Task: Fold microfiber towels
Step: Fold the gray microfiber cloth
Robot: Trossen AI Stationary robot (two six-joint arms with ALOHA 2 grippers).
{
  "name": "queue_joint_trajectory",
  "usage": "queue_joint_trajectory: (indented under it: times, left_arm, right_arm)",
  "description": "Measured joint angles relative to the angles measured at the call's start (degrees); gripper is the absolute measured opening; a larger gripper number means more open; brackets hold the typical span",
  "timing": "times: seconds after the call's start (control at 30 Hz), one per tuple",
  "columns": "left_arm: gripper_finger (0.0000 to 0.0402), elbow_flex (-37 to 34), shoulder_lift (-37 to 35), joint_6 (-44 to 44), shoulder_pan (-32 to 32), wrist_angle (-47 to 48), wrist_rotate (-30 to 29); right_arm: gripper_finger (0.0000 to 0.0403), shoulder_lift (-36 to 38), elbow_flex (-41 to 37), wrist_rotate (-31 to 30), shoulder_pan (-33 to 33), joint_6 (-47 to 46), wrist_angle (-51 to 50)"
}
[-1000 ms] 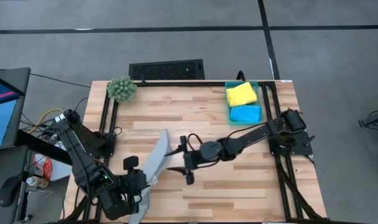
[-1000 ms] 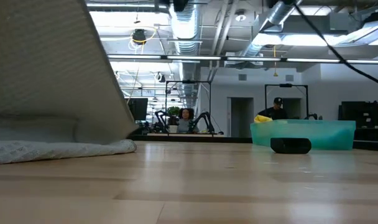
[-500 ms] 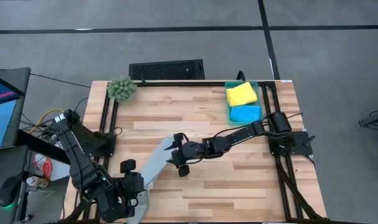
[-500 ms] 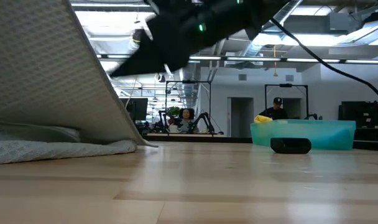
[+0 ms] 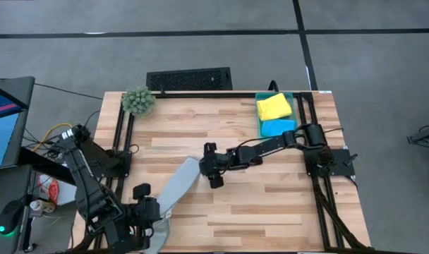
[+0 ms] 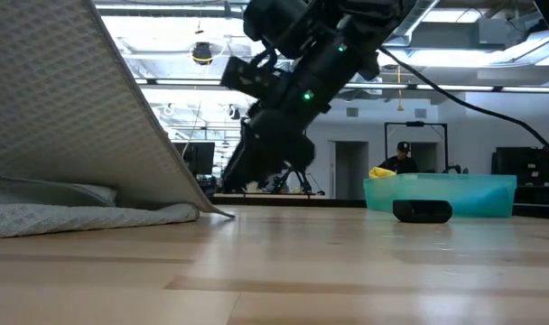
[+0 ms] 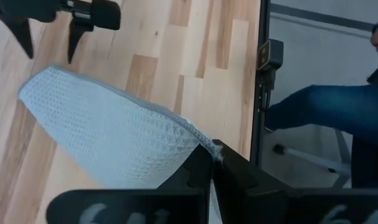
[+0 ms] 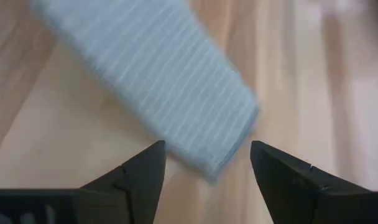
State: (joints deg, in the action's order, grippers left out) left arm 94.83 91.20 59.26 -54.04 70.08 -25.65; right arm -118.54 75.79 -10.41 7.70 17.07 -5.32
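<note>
The pale grey towel stretches as a slanting strip from my left gripper, near the table's near left corner, to its far end on the wood. My left gripper is shut on it. My right gripper is open just right of that far end. In the right wrist view, my right gripper has a finger on either side of the towel's end, above it. A yellow towel and a blue towel lie in the teal bin. My left gripper pinches the grey towel's raised edge between its two shut fingers; one layer or several, I cannot tell. The towel slopes down from the fingers as a flat taut sheet. Its far end and a slack part lie on the table.
The fuzzy green plant stands at the far left corner. The teal bin is at the far right, with a small black block in front of it. Bare wood lies in the middle and near right. People show in the room behind.
My right gripper, open throughout, has come down and gone a little toward the far edge, turning beside the towel's far end. My left gripper has drawn slightly toward the near left corner. The towel's far end has shifted toward the right along the wood.
</note>
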Motion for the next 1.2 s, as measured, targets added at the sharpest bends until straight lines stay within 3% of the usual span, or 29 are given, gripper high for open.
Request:
queue_joint_trajectory:
  times: [0.1,0.33,0.8,0.93,1.13,1.2]
  left_arm:
    - [0.0,0.0,0.0,0.3,0.0,0.0,0.0]
    - [0.0,0.0,0.0,0.4,0.0,0.0,0.7]
    - [0.0,0.0,0.0,1.4,0.0,0.0,1.5]
    - [0.0,0.0,0.0,1.4,0.0,0.0,2.0]
    - [0.0,0.0,0.0,1.4,0.0,0.1,1.9]
    - [0.0,0.0,0.0,1.3,0.0,1.3,1.7]
  right_arm:
    - [0.026,-1.5,0.3,-0.3,0.1,2.8,4.7]
    - [0.026,-3.4,-0.2,-1.2,0.2,3.9,1.4]
    - [0.0254,-7.1,0.3,-4.8,0.1,6.4,9.9]
    - [0.0199,-7.3,0.2,-5.5,0.1,6.0,10.2]
    - [0.0033,-7.4,0.8,-6.9,0.5,5.7,7.6]
    - [0.0015,-6.0,0.8,-7.4,0.8,5.4,4.9]
